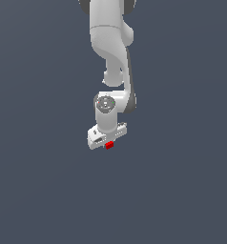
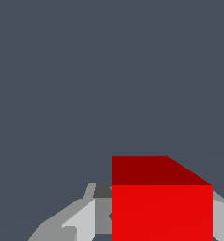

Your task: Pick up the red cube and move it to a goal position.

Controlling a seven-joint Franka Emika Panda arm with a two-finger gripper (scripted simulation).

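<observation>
The red cube [image 1: 109, 145] shows as a tiny bright red block just under the white hand of my gripper [image 1: 108, 141], near the middle of the exterior view. In the wrist view the red cube [image 2: 162, 207] fills the space between the two grey fingers [image 2: 88, 219], and both its sides meet the fingers. My gripper [image 2: 157, 226] is shut on the cube. The fingertips are mostly hidden behind the cube and the frame edge. I cannot tell whether the cube touches the floor.
A plain dark grey-blue surface [image 1: 44, 181] fills both views. The white arm [image 1: 110, 38] comes down from the top of the exterior view. No other object and no goal marker is in view.
</observation>
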